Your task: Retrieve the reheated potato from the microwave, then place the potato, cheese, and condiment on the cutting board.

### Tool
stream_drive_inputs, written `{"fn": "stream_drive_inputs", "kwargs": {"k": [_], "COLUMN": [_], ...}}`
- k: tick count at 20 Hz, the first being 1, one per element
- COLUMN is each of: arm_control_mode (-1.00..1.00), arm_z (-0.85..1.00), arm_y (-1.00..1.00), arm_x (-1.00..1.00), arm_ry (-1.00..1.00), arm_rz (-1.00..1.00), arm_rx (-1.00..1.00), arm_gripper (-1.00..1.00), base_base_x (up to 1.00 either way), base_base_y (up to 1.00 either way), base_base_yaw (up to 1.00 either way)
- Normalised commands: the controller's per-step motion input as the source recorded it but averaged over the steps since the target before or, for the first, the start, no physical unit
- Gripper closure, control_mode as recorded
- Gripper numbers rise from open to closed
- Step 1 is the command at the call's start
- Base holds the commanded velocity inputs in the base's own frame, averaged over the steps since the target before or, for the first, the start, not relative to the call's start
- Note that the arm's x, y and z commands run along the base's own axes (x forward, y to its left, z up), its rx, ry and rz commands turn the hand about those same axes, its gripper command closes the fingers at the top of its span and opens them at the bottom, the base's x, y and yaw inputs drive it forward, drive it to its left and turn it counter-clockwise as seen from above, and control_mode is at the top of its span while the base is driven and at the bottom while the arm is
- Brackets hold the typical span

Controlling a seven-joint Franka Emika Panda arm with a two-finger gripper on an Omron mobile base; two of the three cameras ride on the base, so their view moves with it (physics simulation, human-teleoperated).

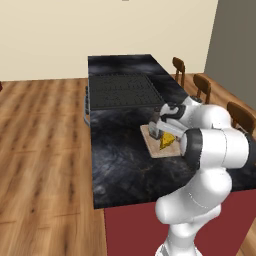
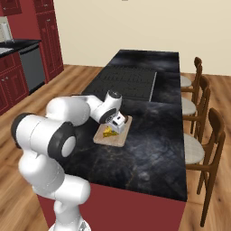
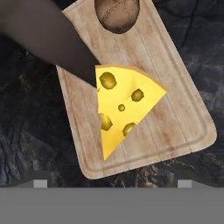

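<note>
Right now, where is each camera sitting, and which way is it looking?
Left base view: behind the arm's left, looking forward and down at the island; arm rises lower right, gripper over the cutting board.
Right base view: behind its right; arm rises lower left.
Hand view: looks down at the cheese and potato.
All three share board and cheese.

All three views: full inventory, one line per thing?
cheese: 1, yellow wedge, lying on board
potato: 1, brown, on board's far end
board: 1, light tan, on island counter
cooktop: 1, dark ridged, on counter beyond board
counter: 1, black marbled top, dark red base
chairs: 3, brown wood, along island's right side
cabinets: dark red, far left in right base view
gripper: 1, open, above the cheese
</note>
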Motion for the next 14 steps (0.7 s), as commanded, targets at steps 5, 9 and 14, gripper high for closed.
{"fn": "stream_drive_inputs", "kwargs": {"k": [5, 9, 14], "arm_control_mode": [-1.00, -1.00, -1.00], "arm_z": [0.32, 0.40, 0.37], "arm_y": [0.04, 0.00, 0.02], "arm_x": [-0.46, -0.49, -0.50], "arm_ry": [0.00, 0.00, 0.00], "arm_rz": [0.16, 0.17, 0.12], "arm_rx": [-0.13, -0.04, -0.01], "arm_gripper": [-1.00, -1.00, -1.00], "base_base_x": [0.00, 0.00, 0.00], "base_base_y": [0.00, 0.00, 0.00], "base_base_yaw": [0.00, 0.00, 0.00]}}
